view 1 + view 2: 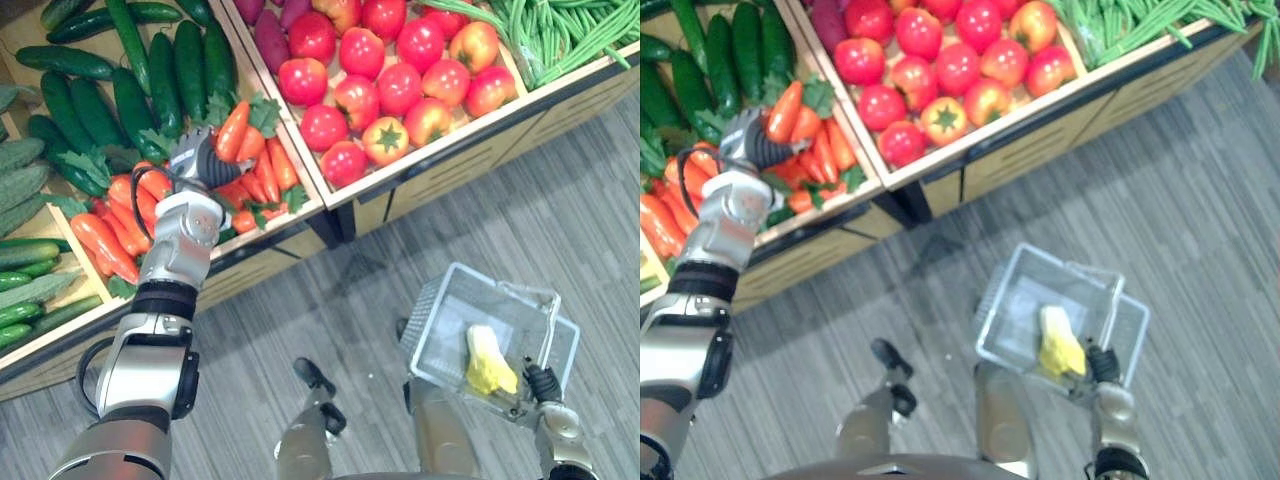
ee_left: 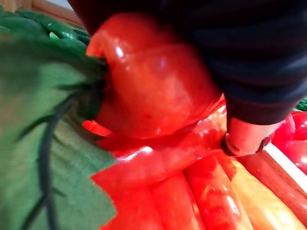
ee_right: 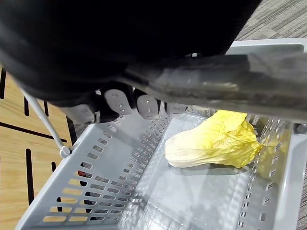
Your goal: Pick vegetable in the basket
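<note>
My left hand (image 1: pixel 197 160) is over the carrot bin, its fingers curled round an orange carrot (image 1: pixel 232 130) with green leaves that sticks up out of the pile. Up close, the carrot (image 2: pixel 153 86) lies against the palm, and a finger (image 2: pixel 244 139) presses on it. Low on the right, my right hand (image 1: pixel 543 384) is shut on the handle (image 3: pixel 216 88) of a grey plastic basket (image 1: pixel 436 305) that hangs over the floor. A yellow cabbage (image 1: pixel 489 365) lies in the basket (image 3: pixel 96 163), also seen as the cabbage (image 3: pixel 216 141) in the right wrist view.
A wooden produce stand (image 1: pixel 470 160) runs across the top, with bins of cucumbers (image 1: pixel 130 70), more carrots (image 1: pixel 120 215), tomatoes (image 1: pixel 400 70) and green beans (image 1: pixel 560 30). Grey plank floor (image 1: pixel 520 230) lies between the stand and the basket.
</note>
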You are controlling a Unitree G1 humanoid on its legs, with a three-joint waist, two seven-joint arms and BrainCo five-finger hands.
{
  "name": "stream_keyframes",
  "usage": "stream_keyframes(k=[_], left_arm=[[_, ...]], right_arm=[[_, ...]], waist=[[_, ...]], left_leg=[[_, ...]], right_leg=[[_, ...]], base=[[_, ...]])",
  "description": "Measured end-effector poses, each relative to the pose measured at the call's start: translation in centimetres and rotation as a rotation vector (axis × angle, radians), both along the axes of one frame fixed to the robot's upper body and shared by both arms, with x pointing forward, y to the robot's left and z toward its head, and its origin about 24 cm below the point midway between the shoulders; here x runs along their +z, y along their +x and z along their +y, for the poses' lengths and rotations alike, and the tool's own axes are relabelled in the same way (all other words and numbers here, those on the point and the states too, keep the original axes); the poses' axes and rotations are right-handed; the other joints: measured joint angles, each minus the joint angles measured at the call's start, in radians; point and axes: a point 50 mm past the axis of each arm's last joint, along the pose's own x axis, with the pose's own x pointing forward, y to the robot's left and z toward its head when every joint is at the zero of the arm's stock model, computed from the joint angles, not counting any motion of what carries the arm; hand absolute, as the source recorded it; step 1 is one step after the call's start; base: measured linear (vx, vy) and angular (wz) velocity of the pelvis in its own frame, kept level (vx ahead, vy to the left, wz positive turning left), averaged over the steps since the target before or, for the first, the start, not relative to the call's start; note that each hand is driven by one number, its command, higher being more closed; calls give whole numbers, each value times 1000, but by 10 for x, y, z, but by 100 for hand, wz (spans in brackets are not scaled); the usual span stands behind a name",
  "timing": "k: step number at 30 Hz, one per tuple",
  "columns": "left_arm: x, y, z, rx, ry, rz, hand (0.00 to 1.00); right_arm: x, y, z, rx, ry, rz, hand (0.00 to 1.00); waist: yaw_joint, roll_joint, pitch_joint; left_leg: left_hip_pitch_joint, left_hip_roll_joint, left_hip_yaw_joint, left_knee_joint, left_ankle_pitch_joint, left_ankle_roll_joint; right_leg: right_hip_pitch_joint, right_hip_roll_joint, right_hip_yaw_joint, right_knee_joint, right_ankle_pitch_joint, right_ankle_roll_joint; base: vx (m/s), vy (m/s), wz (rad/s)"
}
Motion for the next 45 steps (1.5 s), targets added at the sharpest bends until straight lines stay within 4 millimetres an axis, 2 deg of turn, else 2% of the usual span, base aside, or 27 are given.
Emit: stream_keyframes(k=[11,16,19,21,26,30,32,33,37,39,41,43,45], left_arm=[[-22,-3,6,20,3,90,100],[-20,-3,6,16,8,92,100],[-7,-3,-2,-17,31,41,100],[6,-5,-8,-48,95,3,100],[23,-14,-17,-105,219,-54,100],[22,-29,-38,-232,346,-81,100],[11,-41,-56,-359,419,-62,100],[8,-44,-60,-391,437,-55,100],[-18,-65,-87,-607,537,24,100],[-33,-78,-105,-733,559,64,100],[-42,-89,-119,-843,546,91,100],[-49,-97,-128,-914,553,110,100],[-68,-110,-139,-1024,531,189,100]], right_arm=[[-4,-3,2,3,12,27,100],[-6,-7,2,2,13,49,100],[-8,-10,1,-4,15,61,100],[-10,-16,0,-9,20,77,100],[-13,-28,-6,-21,12,114,100],[-15,-42,-14,-20,-18,161,100],[-13,-52,-25,3,-73,209,100],[-11,-52,-29,22,-96,222,100],[17,-47,-66,134,-299,266,100],[44,-38,-88,226,-448,265,100],[63,-30,-99,292,-550,257,100],[77,-23,-103,356,-628,253,100],[94,-3,-95,495,-738,224,100]], waist=[[0,-3,2],[5,-4,1],[12,-7,0],[29,-11,-3],[35,-15,-25],[49,-25,-66],[54,-31,-113],[54,-32,-117],[53,-38,-162],[53,-38,-183],[50,-39,-201],[45,-40,-211],[25,-40,-235]], left_leg=[[30,5,-27,-2,3,1],[61,9,-49,-1,6,1],[80,9,-61,-1,7,2],[99,9,-64,-1,7,2],[131,6,-85,-1,10,4],[164,2,-85,-1,8,2],[176,0,-84,-2,2,-5],[185,-1,-84,-2,1,-5],[222,-8,-52,-2,-10,-12],[255,-10,-12,-1,-20,-20],[276,-9,17,-1,-28,-29],[301,-6,49,0,-34,-37],[346,5,112,1,-47,-55]], right_leg=[[59,-4,-22,-29,18,-1],[105,-6,-48,-29,18,-1],[132,-9,-67,-29,18,-1],[154,-10,-73,-29,17,-1],[198,-17,-97,-31,9,-7],[233,-21,-102,-36,0,-5],[251,-24,-102,-47,-2,-3],[258,-24,-101,-48,-4,-1],[273,-24,-69,-50,-17,10],[278,-17,-33,-50,-16,12],[279,-8,-3,-47,-16,12],[284,2,23,-46,-16,13],[290,30,79,-44,-16,13]], base=[[-13,-15,5],[-8,-19,15],[-8,-10,14],[-2,-11,5],[5,-13,12],[18,-6,3],[0,0,0],[23,-7,-5],[12,-5,-25],[37,-12,-49],[40,-17,-48],[43,-26,-52],[39,-34,-74]])
